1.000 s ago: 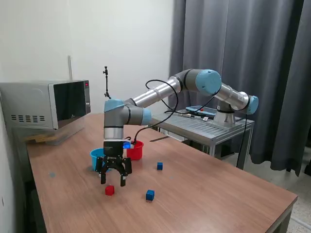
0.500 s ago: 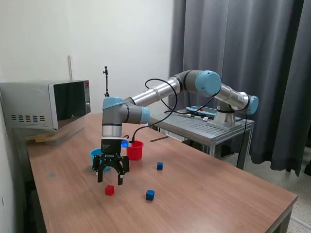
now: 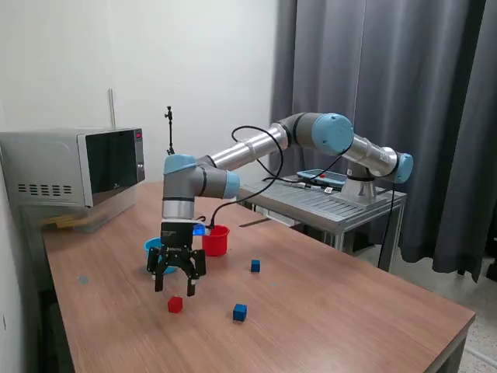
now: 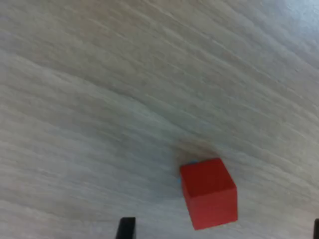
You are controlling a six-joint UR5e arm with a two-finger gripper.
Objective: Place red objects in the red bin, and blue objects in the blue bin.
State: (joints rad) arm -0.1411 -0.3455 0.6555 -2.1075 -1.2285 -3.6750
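Observation:
My gripper (image 3: 175,289) hangs open and empty just above one red cube (image 3: 175,304) on the wooden table (image 3: 326,311). The wrist view shows that red cube (image 4: 208,192) on the wood between the dark fingertips (image 4: 126,228). Only one red cube shows. Two dark blue cubes lie apart on the table, one near the front (image 3: 240,311) and one farther back (image 3: 255,266). The red cup (image 3: 216,240) and the light blue cup (image 3: 154,249) stand behind the gripper, the blue one partly hidden by it.
A microwave (image 3: 74,165) stands at the back on the exterior view's left. A metal cart (image 3: 334,203) with the arm's base is beyond the table on the exterior view's right. Dark curtains hang behind.
The gripper has shifted slightly toward the exterior view's left and now sits over the red cube. The cubes and cups have not moved.

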